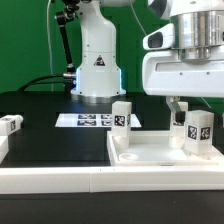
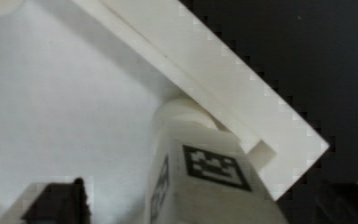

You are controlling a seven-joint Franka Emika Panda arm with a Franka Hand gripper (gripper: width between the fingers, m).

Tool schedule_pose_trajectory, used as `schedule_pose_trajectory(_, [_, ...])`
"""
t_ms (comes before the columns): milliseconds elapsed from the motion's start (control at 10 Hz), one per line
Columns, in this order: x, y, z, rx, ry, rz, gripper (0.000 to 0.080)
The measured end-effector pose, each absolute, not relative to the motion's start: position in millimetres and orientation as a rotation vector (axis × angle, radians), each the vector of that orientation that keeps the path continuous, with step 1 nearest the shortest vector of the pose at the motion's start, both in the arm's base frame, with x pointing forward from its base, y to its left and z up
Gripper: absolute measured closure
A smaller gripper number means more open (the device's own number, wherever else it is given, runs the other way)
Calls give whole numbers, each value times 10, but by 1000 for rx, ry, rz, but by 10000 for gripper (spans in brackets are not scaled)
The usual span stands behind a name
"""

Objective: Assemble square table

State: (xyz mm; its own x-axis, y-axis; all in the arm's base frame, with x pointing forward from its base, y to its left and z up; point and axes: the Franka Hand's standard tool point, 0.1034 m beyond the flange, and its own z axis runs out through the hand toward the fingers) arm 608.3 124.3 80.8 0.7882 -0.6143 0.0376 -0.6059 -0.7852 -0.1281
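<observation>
The square table's white slab (image 1: 150, 152) lies recessed face up on the black table. Three short white tagged legs stand upright on it, one at its far left corner (image 1: 121, 116) and two at its right side (image 1: 197, 130). My gripper (image 1: 188, 112) hangs just over a right leg, open. In the wrist view that leg (image 2: 202, 165) rises between the fingers at the slab's corner (image 2: 282, 150). A dark fingertip (image 2: 55, 203) stands clear of the leg's side, with slab showing in the gap. A fourth leg (image 1: 10, 125) lies at the exterior view's far left.
The marker board (image 1: 85, 120) lies flat behind the slab, in front of the robot base (image 1: 97, 62). A long white border wall (image 1: 60, 182) runs along the front edge. Black cables trail at the back left.
</observation>
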Motion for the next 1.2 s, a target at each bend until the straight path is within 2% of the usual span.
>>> schedule_pose_trajectory(600, [6168, 1212, 878, -3063, 181, -145, 151])
schedule_pose_trajectory(1200, [6201, 1178, 897, -3087, -426, -175, 151])
